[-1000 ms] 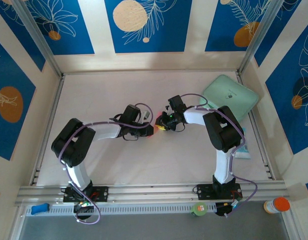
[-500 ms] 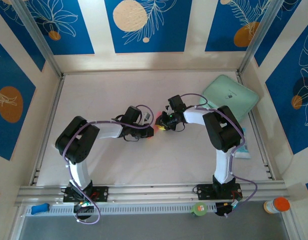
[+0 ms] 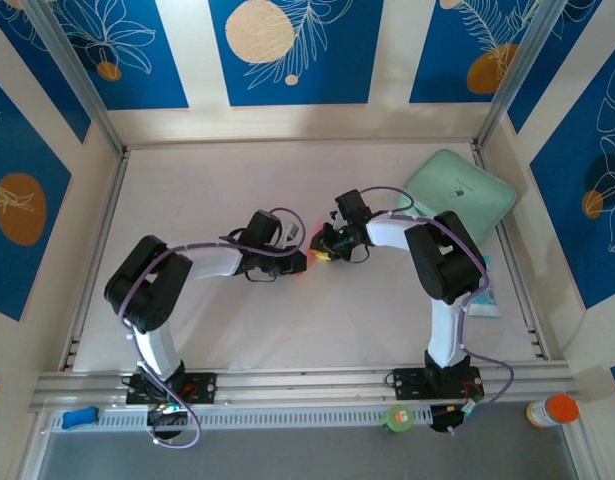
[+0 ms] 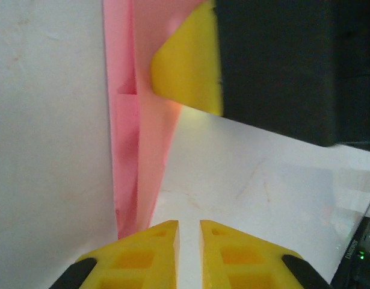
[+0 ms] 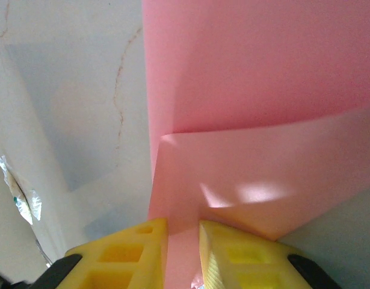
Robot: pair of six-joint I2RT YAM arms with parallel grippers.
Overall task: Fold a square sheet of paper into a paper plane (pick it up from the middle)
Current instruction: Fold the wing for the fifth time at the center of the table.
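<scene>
White tabletop [image 3: 237, 330] amid blue leaf-print walls [image 3: 287, 50]; right jaws part open at pink paper [image 5: 263, 90], left jaws nearly closed, empty.

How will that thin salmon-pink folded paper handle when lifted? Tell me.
Thin salmon-pink folded paper: probably floppy, since its flap bows near the right claw. Likely very light and easily creased; sharp folds already show.
</scene>
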